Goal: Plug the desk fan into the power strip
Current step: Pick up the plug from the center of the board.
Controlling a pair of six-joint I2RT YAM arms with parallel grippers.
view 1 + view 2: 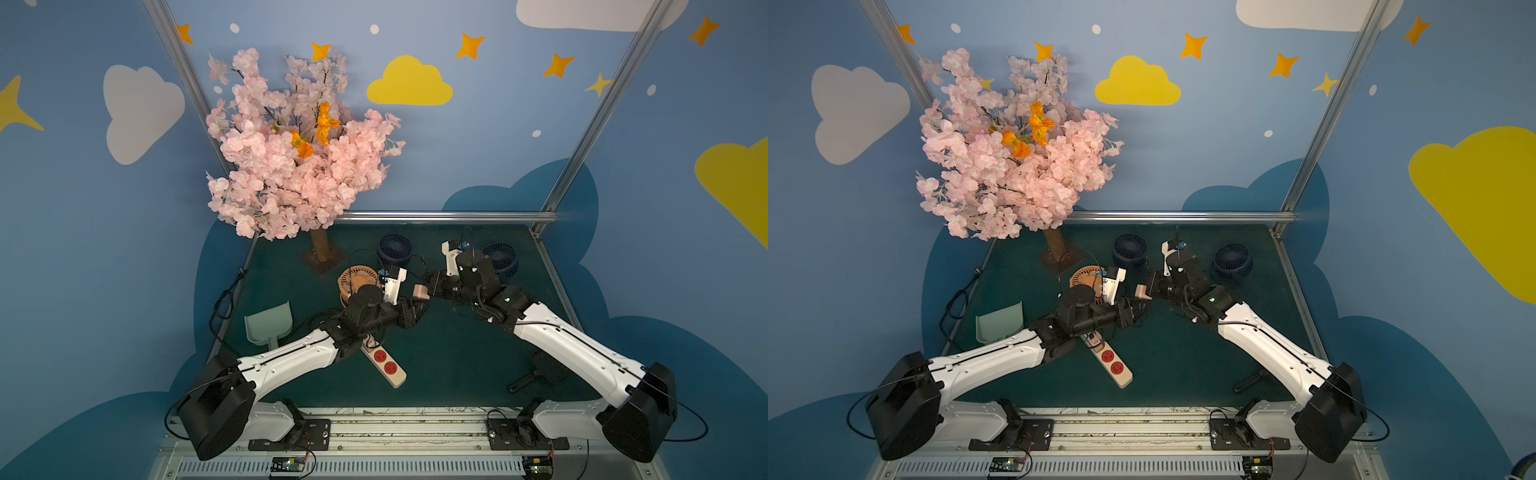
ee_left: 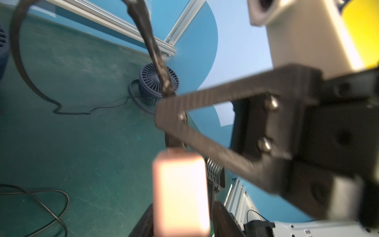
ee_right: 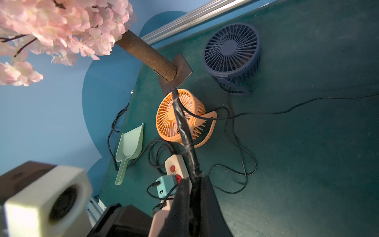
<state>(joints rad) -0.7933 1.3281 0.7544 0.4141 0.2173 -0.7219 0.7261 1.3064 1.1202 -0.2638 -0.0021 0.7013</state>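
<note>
Pressed together, the right gripper [image 3: 193, 180] has its jaws pinching a black cord [image 3: 185, 133], which runs out from between the fingertips across the front of the orange desk fan [image 3: 180, 119]. A pink plug block [image 2: 181, 192] sits at the end of that cord, between the two fingers of the left gripper [image 2: 184, 207]. The wrist picture is too blurred to tell whether those jaws press on the block or merely flank it. In both top views the two grippers meet nose to nose above the middle of the green table [image 1: 457, 353], with the plug between them. The power strip [image 1: 384, 361] touches neither gripper. It lies flat and slanted on the table, nearer the robot's base than both sets of jaws. Its far end is hidden under the left arm's wrist, and two red sockets show on the bare near end. In the right wrist view a teal adapter [image 3: 166, 184] is seated in the strip, next to the small red button [image 3: 172, 168].
</note>
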